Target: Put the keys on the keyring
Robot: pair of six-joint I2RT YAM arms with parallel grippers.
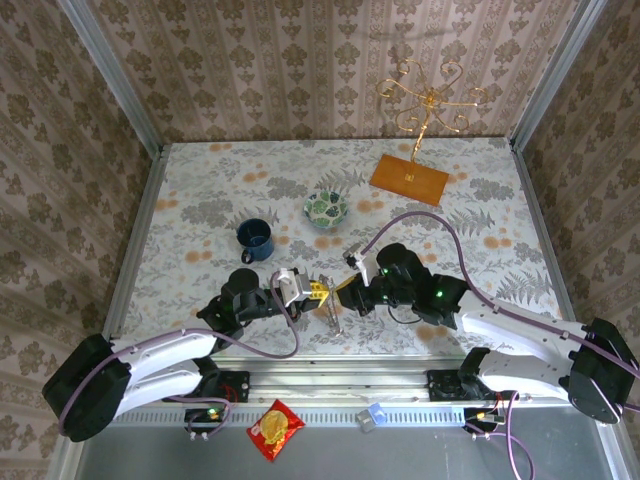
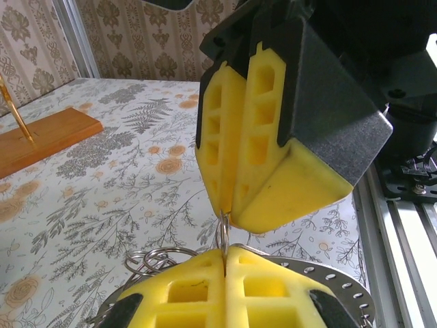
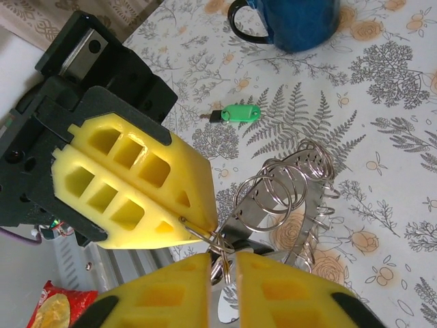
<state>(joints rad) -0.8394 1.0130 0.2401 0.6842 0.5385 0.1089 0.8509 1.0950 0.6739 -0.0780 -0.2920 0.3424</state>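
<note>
- Blue mug (image 1: pixel 255 240) upright on the floral worktop (image 1: pixel 200 180), green-patterned bowl (image 1: pixel 326 209) near it.
- Gold wire stand (image 1: pixel 428 100) on an orange wooden base (image 1: pixel 409 179).
- Red snack packet (image 1: pixel 275 430) beyond the near edge.

In the left wrist view the keyring (image 2: pixel 338 281) is mostly hidden behind the left pincer (image 2: pixel 225 254), whose fingers the lower edge cuts off. The right wrist view crops the right pincer (image 3: pixel 223 260) at the bottom, the blue mug (image 3: pixel 300 24) at the top and the snack packet (image 3: pixel 49 307) at the corner. From above, the green-headed key (image 3: pixel 239 113) is too small to pick out.
</note>
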